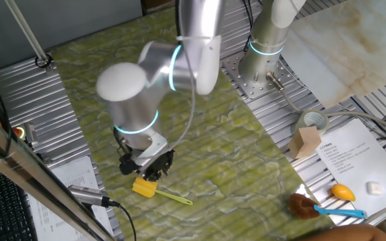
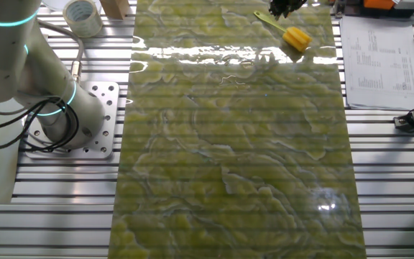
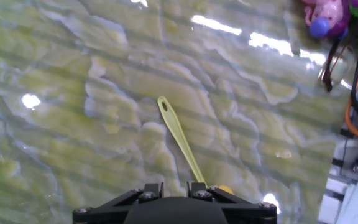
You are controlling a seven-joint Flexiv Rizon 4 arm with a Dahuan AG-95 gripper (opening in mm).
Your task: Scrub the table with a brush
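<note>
**Robot fingers poised above a yellow brush on a marbled desk**

The black fingers [image 1: 154, 168] of the robot arm point down at the near end of the desk [image 1: 240, 140], a long yellow-green surface with pale marbled veins. They hang just above the brush [image 1: 158, 191], apparently not touching it. In one fixed view the fingertips sit over the spot where the handle meets the head. Whether the fingers are spread or pressed together cannot be told: that view blurs them into a dark cluster, the other fixed view crops them at its top edge, and the hand view shows only their black base.

The brush lies flat on the desk. Its blocky yellow head sits toward the desk's edge and its thin yellow-green handle stretches away across the marbling, ending in a small eyelet seen clearly in the hand view.

Farther out, past the desk's far side, bare ribbed metal holds a roll of tape [image 1: 312, 122], a small wooden block [image 1: 305, 142] and a printed sheet [image 1: 350, 161]. A second brush [image 1: 317, 207], with brown bristles and a blue handle, lies near an orange object [image 1: 342, 192]. The arm's silver base [image 1: 263, 57] is bolted to the metal beside the desk.
</note>
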